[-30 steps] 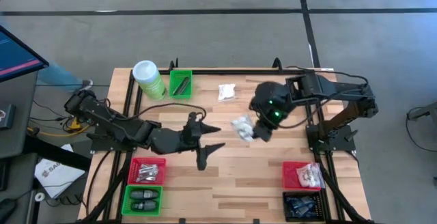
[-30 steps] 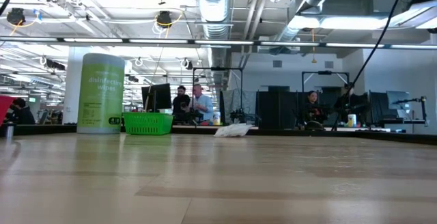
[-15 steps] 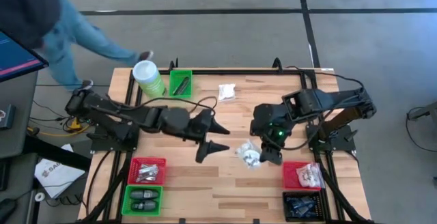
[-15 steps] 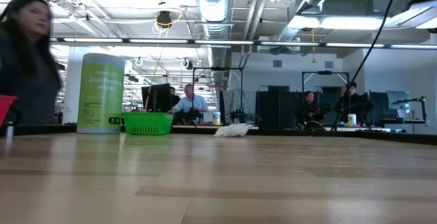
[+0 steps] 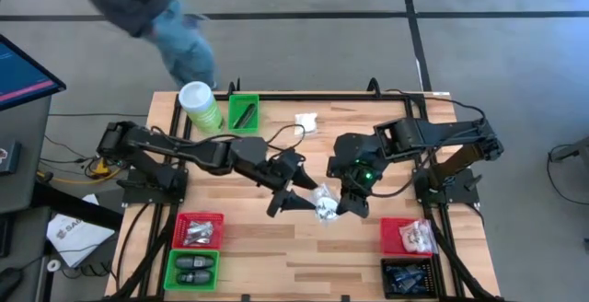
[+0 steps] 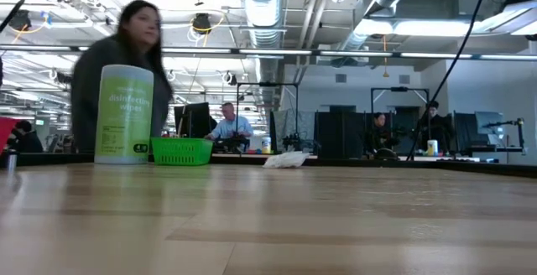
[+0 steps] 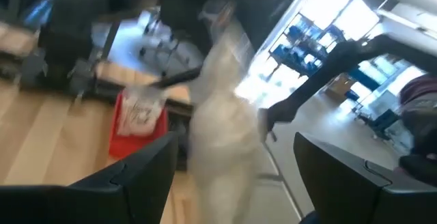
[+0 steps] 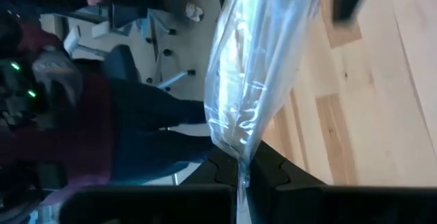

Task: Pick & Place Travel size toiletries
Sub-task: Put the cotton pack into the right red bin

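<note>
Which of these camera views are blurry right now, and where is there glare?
Left wrist view: heavily smeared, the pale sachet streaked, bright windows blown out. Right wrist view: sharper, the crinkly sachet shining with highlights. High view: crisp on the table, only the passing person blurred. Low view: that person soft, ceiling lights glaring.

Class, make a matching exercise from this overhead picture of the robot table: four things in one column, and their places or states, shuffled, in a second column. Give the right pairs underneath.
Things
1. clear crinkly sachet
2. green canister
3. left gripper
4. loose white sachet

Places or states
A. lying alone on the table near the far edge
B. fingers spread open, next to the held sachet
C. standing at the far left corner, beside the green bin
D. pinched in the right gripper above mid-table

Pairs: 1-D, 2-C, 3-B, 4-A
</note>
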Action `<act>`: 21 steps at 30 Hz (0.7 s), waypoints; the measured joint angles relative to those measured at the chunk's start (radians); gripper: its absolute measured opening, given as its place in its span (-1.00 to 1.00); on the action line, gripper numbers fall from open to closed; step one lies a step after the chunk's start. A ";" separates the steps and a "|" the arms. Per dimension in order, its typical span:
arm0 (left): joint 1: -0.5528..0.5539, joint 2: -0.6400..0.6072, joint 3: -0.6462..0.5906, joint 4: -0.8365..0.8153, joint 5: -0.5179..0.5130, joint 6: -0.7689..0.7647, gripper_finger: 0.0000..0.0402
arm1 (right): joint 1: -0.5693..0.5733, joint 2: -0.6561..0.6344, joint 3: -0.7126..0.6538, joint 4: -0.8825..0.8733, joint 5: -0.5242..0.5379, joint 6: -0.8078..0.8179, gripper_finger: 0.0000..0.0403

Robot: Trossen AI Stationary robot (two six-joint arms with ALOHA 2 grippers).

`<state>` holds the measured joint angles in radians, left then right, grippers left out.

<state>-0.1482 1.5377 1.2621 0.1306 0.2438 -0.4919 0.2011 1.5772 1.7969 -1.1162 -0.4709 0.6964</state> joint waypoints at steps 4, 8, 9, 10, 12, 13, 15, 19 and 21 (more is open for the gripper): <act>0.000 0.034 -0.001 0.034 -0.001 -0.013 0.43 | -0.002 0.000 0.000 0.006 0.000 -0.008 -1.00; 0.000 0.046 0.000 0.067 0.001 -0.019 0.41 | 0.000 -0.001 0.000 0.002 -0.003 -0.017 -1.00; 0.000 0.047 -0.001 0.067 0.004 -0.021 0.39 | 0.000 -0.001 0.000 0.003 -0.002 -0.017 -1.00; 0.000 0.048 -0.001 0.071 0.009 -0.022 0.35 | -0.004 -0.001 0.000 0.003 -0.001 -0.019 -1.00; -0.001 0.048 -0.001 0.081 0.022 -0.022 0.24 | -0.008 -0.001 0.000 0.003 0.001 -0.019 -1.00; -0.001 0.048 -0.001 0.082 0.032 -0.022 0.15 | -0.009 -0.001 0.000 0.003 0.001 -0.019 -1.00; -0.001 0.048 -0.001 0.081 0.047 -0.022 -0.04 | -0.016 -0.001 0.000 0.003 0.001 -0.023 -1.00; -0.001 0.048 -0.001 0.080 0.055 -0.022 -0.55 | -0.026 -0.001 0.000 0.003 0.001 -0.027 -1.00; -0.001 0.047 -0.001 0.080 0.054 -0.031 -0.81 | -0.036 -0.001 0.000 0.002 0.000 -0.031 -0.96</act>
<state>-0.1488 1.5851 1.2610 0.2101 0.2974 -0.5225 0.1654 1.5764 1.7973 -1.1138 -0.4712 0.6658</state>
